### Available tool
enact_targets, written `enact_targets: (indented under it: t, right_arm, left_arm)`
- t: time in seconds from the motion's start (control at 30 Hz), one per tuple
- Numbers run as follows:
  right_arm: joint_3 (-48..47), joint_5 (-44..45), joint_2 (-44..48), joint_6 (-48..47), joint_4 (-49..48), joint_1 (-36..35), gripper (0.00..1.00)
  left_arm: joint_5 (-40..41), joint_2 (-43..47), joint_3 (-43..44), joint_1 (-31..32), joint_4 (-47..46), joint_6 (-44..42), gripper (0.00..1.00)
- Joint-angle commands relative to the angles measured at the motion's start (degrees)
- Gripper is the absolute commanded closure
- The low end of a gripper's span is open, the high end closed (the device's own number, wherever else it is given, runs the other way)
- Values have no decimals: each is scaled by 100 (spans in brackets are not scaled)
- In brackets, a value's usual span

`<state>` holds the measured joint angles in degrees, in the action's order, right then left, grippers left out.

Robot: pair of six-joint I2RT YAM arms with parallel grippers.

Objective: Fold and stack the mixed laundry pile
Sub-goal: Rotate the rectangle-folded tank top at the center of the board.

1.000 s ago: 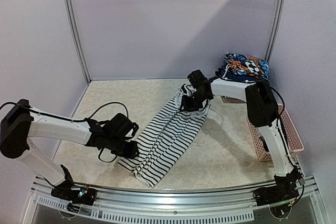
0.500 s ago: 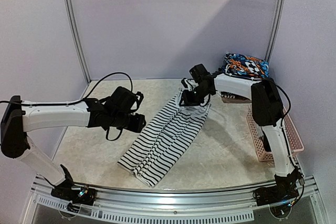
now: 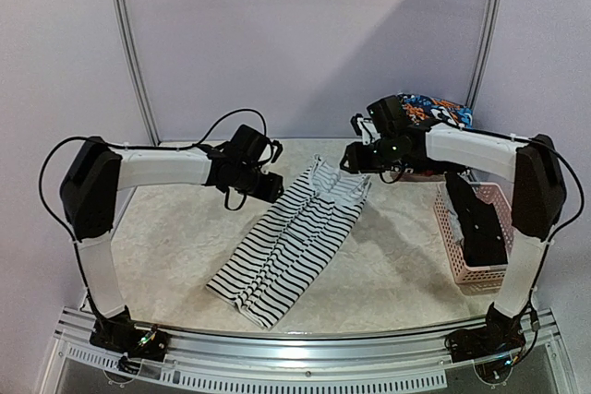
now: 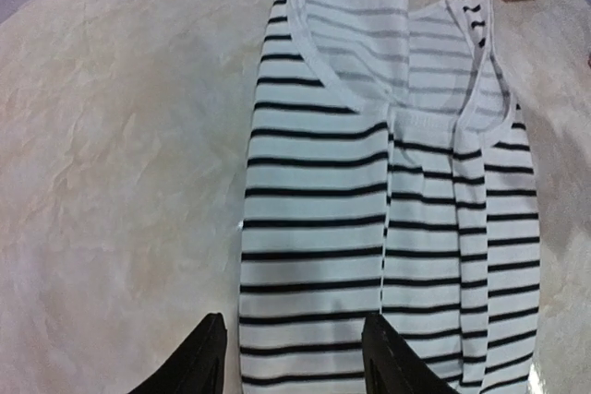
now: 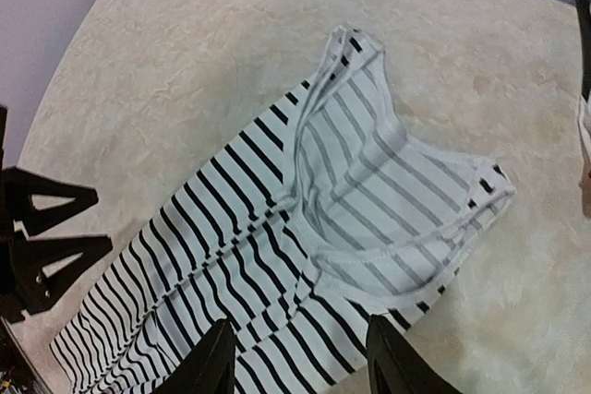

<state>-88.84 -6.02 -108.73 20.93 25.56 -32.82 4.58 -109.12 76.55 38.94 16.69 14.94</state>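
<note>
The left tool (image 3: 266, 185) hangs above the bench (image 3: 166, 237), just left of the striped garment's far half. Its fingers (image 4: 205, 357) stand apart with nothing between them; the cloth lies flat beneath. The black-and-white striped garment (image 3: 291, 242) rests mid-bench, folded lengthwise into a long strip that runs diagonally from near left to far right, neckline end farthest away. The right tool (image 3: 356, 156) hovers by that neckline end, its fingers (image 5: 214, 362) likewise spread and empty. At the right edge stands a pink lattice basket (image 3: 451, 251), and a blue-and-orange patterned cloth (image 3: 434, 117) sits at its far end.
</note>
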Motion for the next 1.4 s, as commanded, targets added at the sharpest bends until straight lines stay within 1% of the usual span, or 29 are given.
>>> enact_targets:
  t: [0.0, 0.07, 0.17, 0.37, 0.6, 0.9, 1.0, 1.13, 1.23, 1.37]
  right_arm:
    - [1024, 125, 779, 321, -572, 25, 51]
    - [1433, 66, 1046, 422, -710, 13, 51]
    - [1931, 69, 1359, 522, -797, 4, 51]
    - [2480, 111, 1691, 617, -934, 0, 51]
    - [2515, 9, 1464, 582, -995, -4, 52]
    - [2484, -41, 1289, 529, -1004, -2, 52]
    - [2501, -16, 1270, 511, -995, 3, 52]
    - [2495, -5, 1219, 487, -971, 2, 52]
    - [2475, 17, 1182, 468, -935, 2, 52]
    - [2458, 32, 1131, 472, -927, -5, 52]
  left_arm:
    - [-592, -761, 967, -296, 246, -304, 50]
    - [-790, -1185, 1473, -386, 490, -363, 51]
    - [-835, -1754, 2106, -434, 800, -474, 53]
    - [-931, -2576, 2929, -521, 1118, -540, 56]
    - [-1022, -3072, 3598, -563, 1427, -633, 59]
    - [-1086, -3497, 4098, -563, 1629, -622, 66]
    - [-1088, -3625, 4251, -563, 1663, -624, 74]
    - [-1108, -3745, 4361, -562, 1678, -580, 91]
    - [-980, -3757, 4342, -592, 1641, -466, 100]
    - [-915, -3734, 4269, -709, 1569, -234, 100]
